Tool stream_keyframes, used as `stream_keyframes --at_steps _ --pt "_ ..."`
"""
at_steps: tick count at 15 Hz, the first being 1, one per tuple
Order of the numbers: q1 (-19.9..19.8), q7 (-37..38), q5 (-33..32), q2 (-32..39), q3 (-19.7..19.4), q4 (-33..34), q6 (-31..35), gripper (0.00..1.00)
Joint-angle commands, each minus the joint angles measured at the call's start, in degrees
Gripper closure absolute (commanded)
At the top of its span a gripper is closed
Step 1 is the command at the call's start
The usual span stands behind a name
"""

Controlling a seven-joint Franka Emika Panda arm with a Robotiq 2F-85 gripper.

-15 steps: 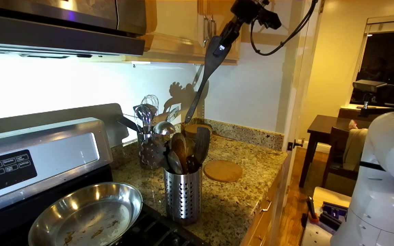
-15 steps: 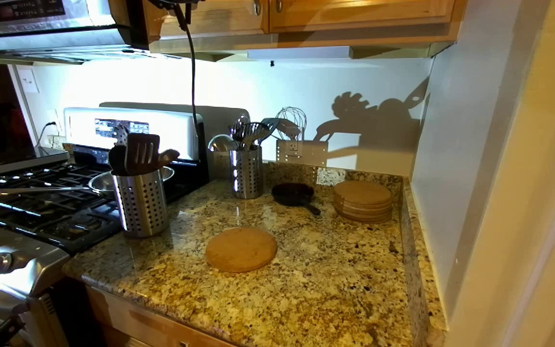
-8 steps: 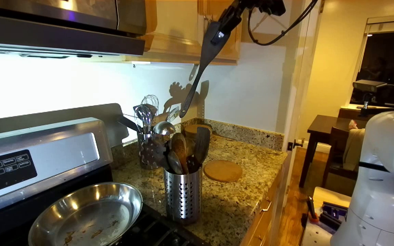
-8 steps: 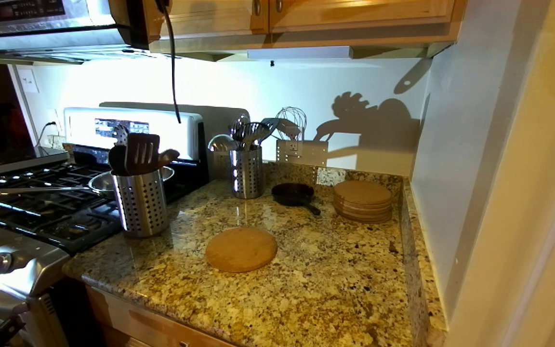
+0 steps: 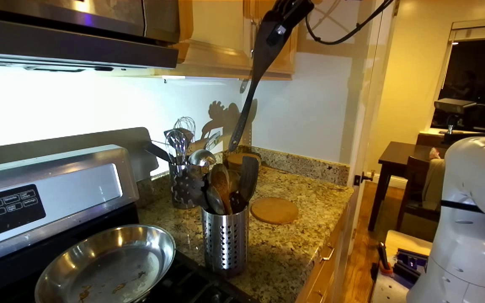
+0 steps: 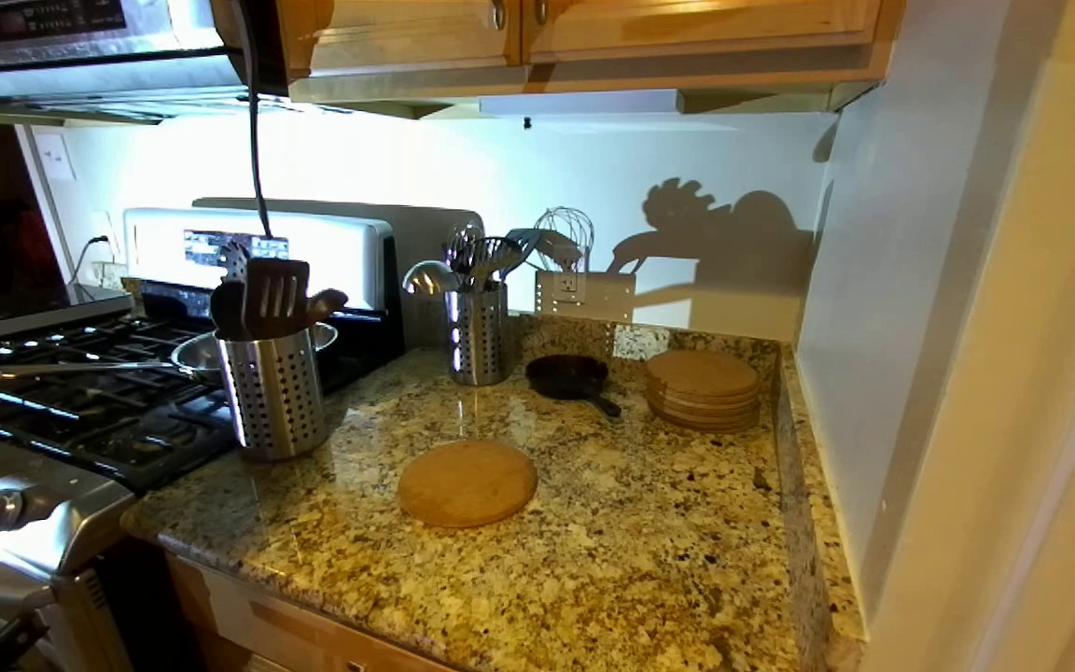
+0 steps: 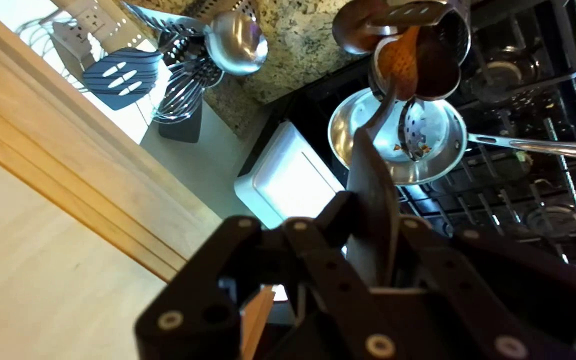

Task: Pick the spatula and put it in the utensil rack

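- Wooden spatula (image 5: 260, 65) and gripper (image 7: 374, 212): shifted since half a second ago; fingers now higher in an exterior view, handle tip slightly lower, arm cable (image 6: 255, 140) farther across the gas stove (image 6: 71, 471).
- Fingers: pinching the spatula's broad head; handle slanting down, whole piece in air, outside the rack.
- Handling, judged: light, stiff, sturdy; smooth wood may pivot. Head grip suits handle-first entry.
- Utensil rack (image 5: 225, 244), likely goal: perforated steel cylinder near the granite counter's (image 6: 612, 541) stove-side edge; slotted turner (image 6: 271, 299) and wooden spoon (image 5: 220, 183) crowd its mouth, so the tip may snag.
- Edges: wall cabinet (image 7: 83, 165) alongside gripper in the wrist view, gap unclear; frying pan (image 5: 158, 244) beyond the stove-side edge; approach room judged widest toward the counter's front edge.
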Motion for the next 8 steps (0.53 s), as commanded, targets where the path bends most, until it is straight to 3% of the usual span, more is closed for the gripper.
stream_keyframes --at_steps 1,8 --pt "1.1 -1.0 -1.5 -0.4 1.2 -1.1 -1.8 0.94" --pt "0.9 -0.4 -4.4 2.4 3.8 -5.1 1.1 0.94"
